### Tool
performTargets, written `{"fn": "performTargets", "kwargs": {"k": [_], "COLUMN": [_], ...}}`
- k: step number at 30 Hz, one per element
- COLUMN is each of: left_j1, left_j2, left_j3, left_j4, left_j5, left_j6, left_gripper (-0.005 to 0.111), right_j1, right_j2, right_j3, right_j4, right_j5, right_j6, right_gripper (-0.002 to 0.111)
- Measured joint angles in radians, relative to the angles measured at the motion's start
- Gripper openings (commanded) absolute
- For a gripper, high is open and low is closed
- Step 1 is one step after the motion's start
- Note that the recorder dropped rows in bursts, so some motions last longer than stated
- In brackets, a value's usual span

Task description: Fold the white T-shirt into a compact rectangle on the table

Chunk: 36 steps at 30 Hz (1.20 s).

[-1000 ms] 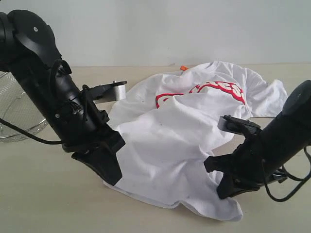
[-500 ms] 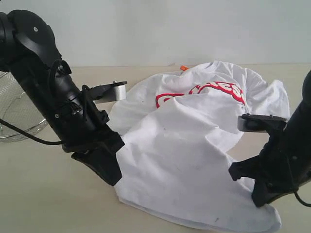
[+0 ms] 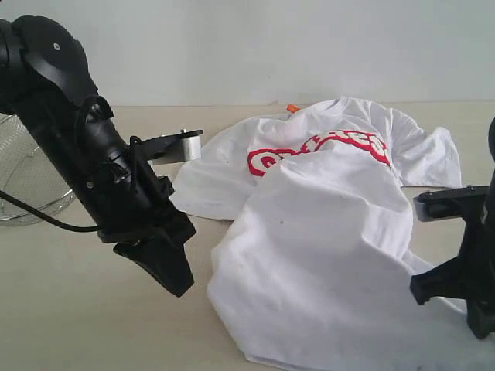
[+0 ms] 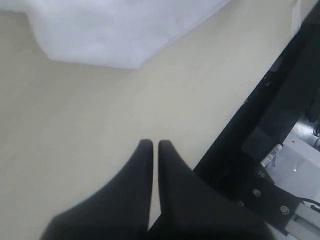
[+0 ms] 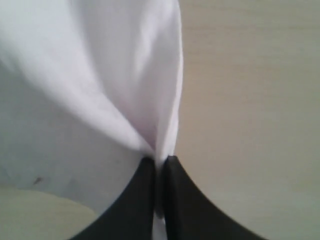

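rumpled white t-shirt [image 3: 325, 255] — soft, bunched

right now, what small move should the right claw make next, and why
Probably draw the pinched edge outward, low over the table, to smooth it: the right claw is shut on the white T-shirt, which lies rumpled, while the left claw hangs shut on nothing.

Beige table [image 3: 77, 325] carries the crumpled white T-shirt [image 3: 325, 232] and a mesh bowl [image 3: 23, 174].

My left pincer [image 4: 154, 146] closed, tips together, over pale bench [image 4: 75, 115]. White T-shirt [image 4: 125, 30] edge lies on bench, well apart from my tips. Black structure [image 4: 285, 110] alongside.
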Motion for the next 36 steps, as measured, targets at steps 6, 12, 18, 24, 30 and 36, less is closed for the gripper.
{"fn": "performTargets", "kwargs": {"k": [6, 12, 18, 24, 30, 36], "left_j1": [0.0, 0.0, 0.0, 0.0, 0.0, 0.0], "left_j2": [0.0, 0.0, 0.0, 0.0, 0.0, 0.0], "left_j3": [0.0, 0.0, 0.0, 0.0, 0.0, 0.0], "left_j4": [0.0, 0.0, 0.0, 0.0, 0.0, 0.0], "left_j5": [0.0, 0.0, 0.0, -0.003, -0.003, -0.003], "left_j6": [0.004, 0.004, 0.004, 0.004, 0.004, 0.01], "left_gripper": [0.005, 0.005, 0.005, 0.005, 0.005, 0.005], "right_j1": [0.0, 0.0, 0.0, 0.0, 0.0, 0.0], "right_j2": [-0.028, -0.03, -0.032, -0.032, -0.032, -0.032], "right_j3": [0.0, 0.0, 0.0, 0.0, 0.0, 0.0], "right_j4": [-0.161, -0.311, -0.381, -0.381, -0.38, -0.372], "right_j5": [0.041, 0.05, 0.059, 0.059, 0.04, 0.027], "right_j6": [0.088, 0.213, 0.284, 0.286, 0.289, 0.292], "right_gripper": [0.0, 0.0, 0.0, 0.0, 0.04, 0.086]}}
